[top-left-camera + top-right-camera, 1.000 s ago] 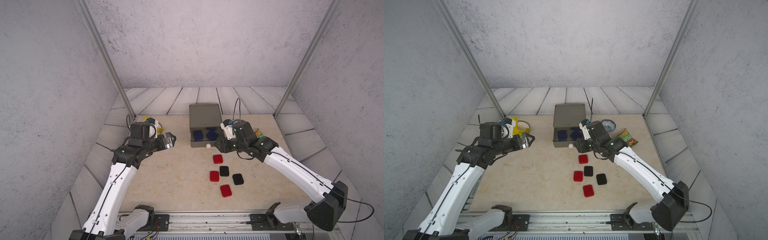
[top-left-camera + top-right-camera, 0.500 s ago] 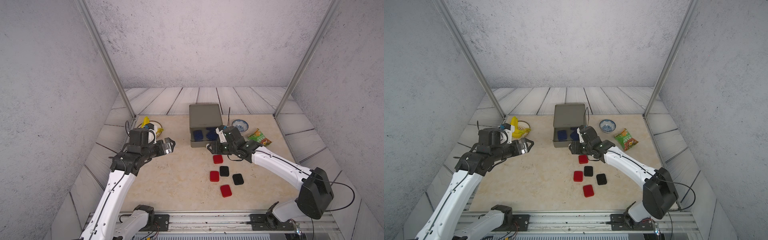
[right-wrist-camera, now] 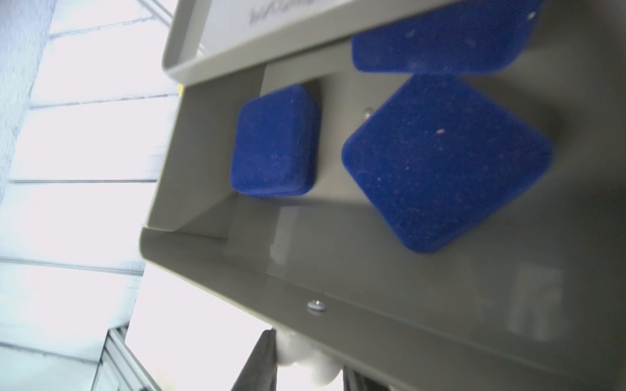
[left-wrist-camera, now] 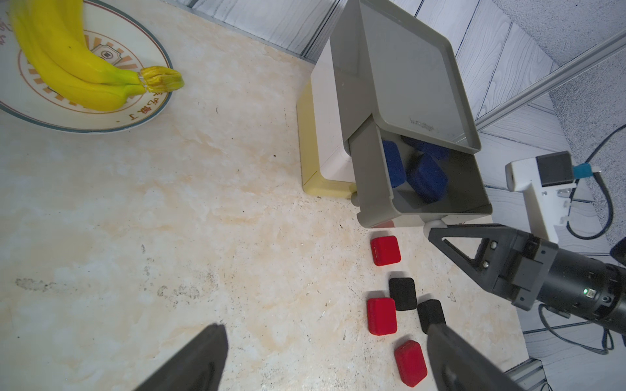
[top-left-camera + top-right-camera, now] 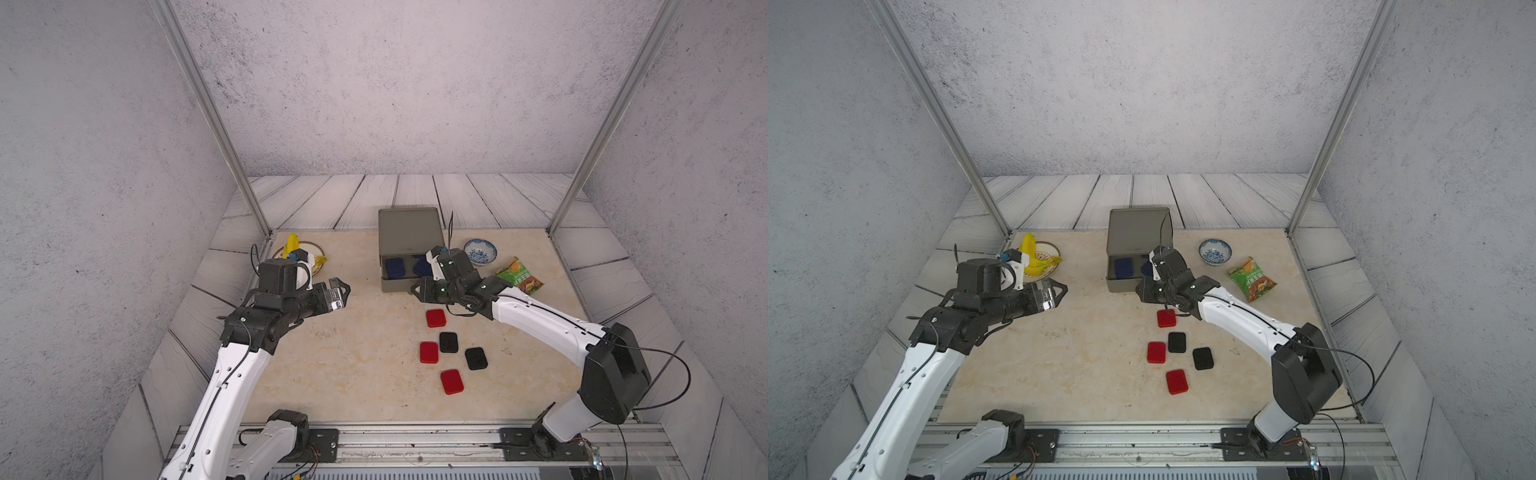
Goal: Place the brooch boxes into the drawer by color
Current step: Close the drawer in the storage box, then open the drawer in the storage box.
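With three blue boxes (image 3: 443,162) in the grey drawer (image 4: 372,176), my right hand (image 5: 414,289) pinches its white knob (image 3: 305,359), so next I push straight in; my left hand (image 5: 341,294) hangs wide open.

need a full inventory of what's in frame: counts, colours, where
drawer: 1, grey tier over white and yellow tiers, back centre of table; grey tier open
navy brooch boxes: 3, navy, inside the grey tier
red brooch boxes: 3, red, on the table in front of the drawer
black brooch boxes: 2, black, among the red ones
white knob: 1, white, front of the grey tier
plate: 1, cream with dark rim, back of table, left arm's side
bananas: 1 bunch, yellow, on the plate
bowl: 1, blue and white, beside the drawer, right arm's side
snack packet: 1, green, next to the bowl
table: 1, beige marbled
left gripper: 1, black, open, empty, above the table
right gripper: 1, black, closed on the white knob
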Action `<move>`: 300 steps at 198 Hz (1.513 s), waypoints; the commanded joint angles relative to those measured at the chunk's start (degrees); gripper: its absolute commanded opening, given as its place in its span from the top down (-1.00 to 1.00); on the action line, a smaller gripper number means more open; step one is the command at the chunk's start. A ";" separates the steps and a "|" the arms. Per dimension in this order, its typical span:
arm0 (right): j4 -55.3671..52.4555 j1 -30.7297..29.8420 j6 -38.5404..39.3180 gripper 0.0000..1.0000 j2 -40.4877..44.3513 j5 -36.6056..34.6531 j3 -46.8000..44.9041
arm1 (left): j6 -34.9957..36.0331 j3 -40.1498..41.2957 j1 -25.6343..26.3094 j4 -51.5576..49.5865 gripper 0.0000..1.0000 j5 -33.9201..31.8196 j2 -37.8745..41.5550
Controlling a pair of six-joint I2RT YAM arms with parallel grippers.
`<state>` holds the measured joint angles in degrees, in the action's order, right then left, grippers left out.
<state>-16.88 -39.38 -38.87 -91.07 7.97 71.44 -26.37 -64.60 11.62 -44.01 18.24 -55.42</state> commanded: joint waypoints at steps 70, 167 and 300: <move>3.17 1.45 3.93 0.70 -10.12 -5.53 11.47 | -0.20 4.37 -0.59 3.86 -0.97 -0.74 -0.98; 3.51 3.95 6.43 0.44 -18.18 -5.21 19.40 | 0.81 7.49 -0.56 4.75 -0.97 -3.30 -0.44; 11.53 3.99 6.56 -0.38 -3.95 -3.62 -2.71 | 0.59 7.19 -0.58 3.97 -0.96 -2.16 0.49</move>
<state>-11.25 -35.62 -32.12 -98.19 5.39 74.26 -25.91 -57.47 11.62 -40.05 15.88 -56.05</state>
